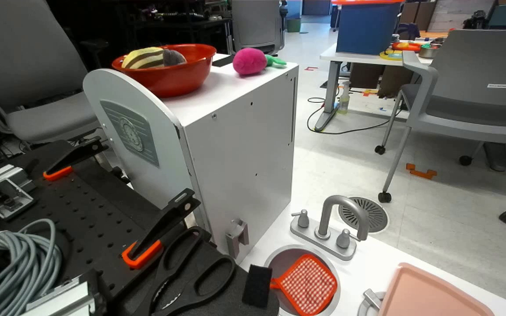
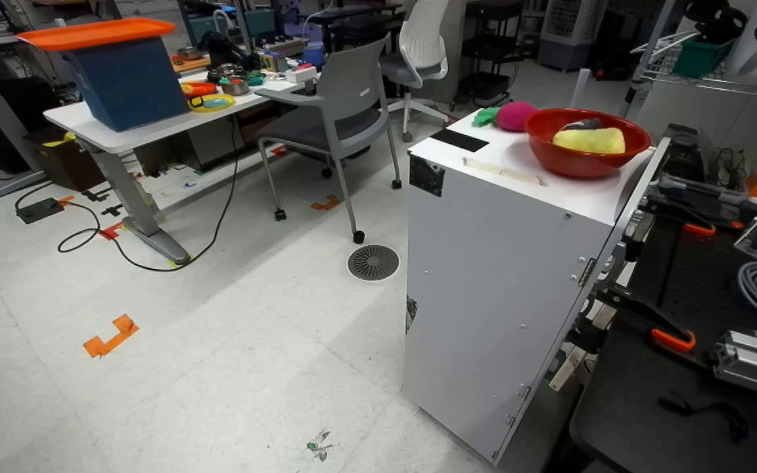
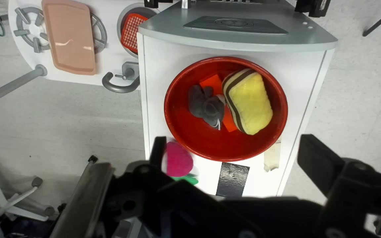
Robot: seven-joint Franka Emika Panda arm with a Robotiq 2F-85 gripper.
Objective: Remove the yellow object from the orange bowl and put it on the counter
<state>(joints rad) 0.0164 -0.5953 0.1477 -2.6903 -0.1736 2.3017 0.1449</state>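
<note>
The claw (image 3: 233, 147) appears only in the wrist view, released, its blurred fingers (image 3: 321, 163) standing wide apart. The yellow toy (image 3: 250, 102) is in the bowl (image 3: 217, 143), off to one side, and the rim hides its lower part in both exterior views. A grey toy (image 3: 212, 109) lies close beside it; whether the two touch is hard to tell, and in an exterior view only a scrap of grey (image 2: 592, 123) shows behind the yellow. Beneath them is an orange piece (image 3: 213, 82), too covered for its shape to be made out. A pink ball (image 1: 249, 61) lies near the bowl by one long edge of the tabletop (image 1: 222, 94), partly behind a finger in the wrist view. The bowl takes up most of the tabletop's width, with a narrow white strip along each side; at one end it stands close to the raised panel (image 1: 167, 145), contact impossible to judge. The widest white stretch surrounds a black patch (image 3: 232, 180), between the ball and some tape (image 3: 272, 157) near the opposite edge. The claw's dark body crowds the far end in the wrist view, so that edge is hard to follow.
</note>
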